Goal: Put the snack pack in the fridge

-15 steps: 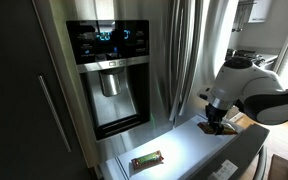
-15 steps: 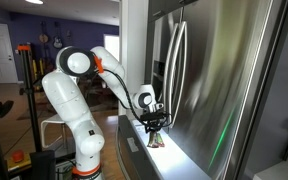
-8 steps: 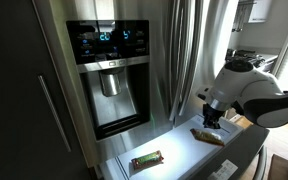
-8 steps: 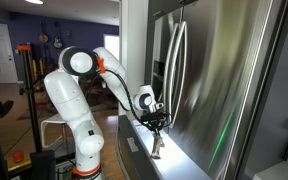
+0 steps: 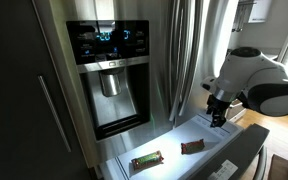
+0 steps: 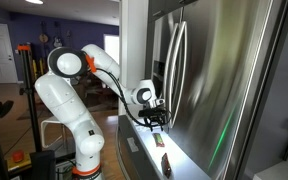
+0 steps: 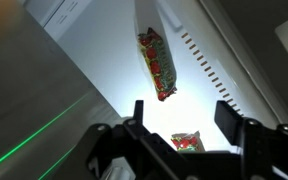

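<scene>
The fridge (image 5: 184,50) stands with its bottom drawer (image 5: 172,138) pulled out, white lining lit. The snack pack (image 5: 193,147) lies flat on the lining at the drawer's right part, free of any grip. My gripper (image 5: 217,118) hangs open above and to the right of it, nothing between the fingers. In the wrist view the snack pack (image 7: 187,142) shows on the lining above the gap of the open gripper (image 7: 184,115). In an exterior view my gripper (image 6: 156,122) hovers beside the steel fridge (image 6: 224,80), the snack pack (image 6: 165,160) a small dark shape below it.
A longer green pack (image 5: 147,159) lies on the lining left of the snack pack; the wrist view shows this long pack (image 7: 157,62) lower down, partly hidden by the gripper. The black dispenser panel (image 5: 109,80) sits above the drawer. A dark cabinet (image 5: 24,90) flanks the fridge.
My gripper has opened and let go of the snack pack, which dropped onto the drawer lining. The gripper has since lifted a little and drawn away to the right.
</scene>
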`<move>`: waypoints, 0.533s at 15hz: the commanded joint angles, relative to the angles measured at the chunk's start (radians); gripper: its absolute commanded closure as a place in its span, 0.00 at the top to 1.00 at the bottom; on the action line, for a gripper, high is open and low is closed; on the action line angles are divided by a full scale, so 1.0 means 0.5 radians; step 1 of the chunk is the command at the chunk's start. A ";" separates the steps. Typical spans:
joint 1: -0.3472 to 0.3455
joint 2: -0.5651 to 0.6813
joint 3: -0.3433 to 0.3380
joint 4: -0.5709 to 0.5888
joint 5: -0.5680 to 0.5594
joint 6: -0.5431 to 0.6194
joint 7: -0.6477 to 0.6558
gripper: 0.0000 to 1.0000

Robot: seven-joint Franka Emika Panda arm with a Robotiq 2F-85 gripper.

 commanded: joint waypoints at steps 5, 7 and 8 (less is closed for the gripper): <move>0.025 -0.389 -0.086 0.168 0.441 -0.821 0.290 1.00; 0.012 -0.404 -0.076 0.230 0.516 -0.964 0.433 1.00; 0.003 -0.410 -0.064 0.251 0.536 -1.008 0.506 1.00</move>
